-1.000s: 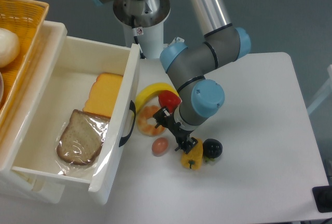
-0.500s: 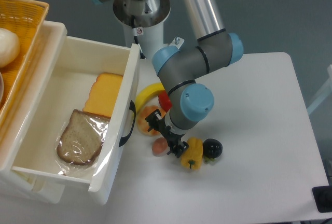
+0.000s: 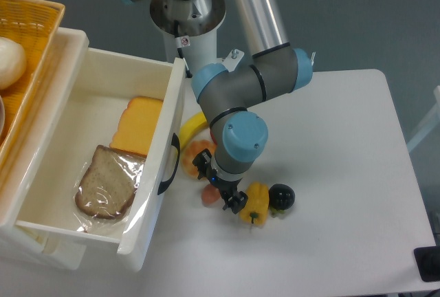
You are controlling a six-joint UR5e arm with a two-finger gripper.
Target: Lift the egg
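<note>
From the fixed camera, I observed the pincer (image 3: 221,188) lowered over the egg (image 3: 209,194), which lay on the white counter (image 3: 330,173) just right of the open drawer (image 3: 89,166). Only the egg's left part showed; the rest was covered by the pincer and wrist. I could not tell whether the fingers stood apart or had closed, as the wrist hid them from above. The yellow pepper (image 3: 255,202) sat just right of the pincer, with the black round fruit (image 3: 281,196) touching or nearly touching its far side. The glazed doughnut (image 3: 194,158) lay just behind the egg, partly under the arm, with a banana (image 3: 192,126) beyond it. Inside the drawer I noted a wrapped slice of bread (image 3: 106,183) and a yellow slab (image 3: 139,125). A yellow basket (image 3: 31,42) stood at the upper left, holding a white rounded object (image 3: 10,62).
</note>
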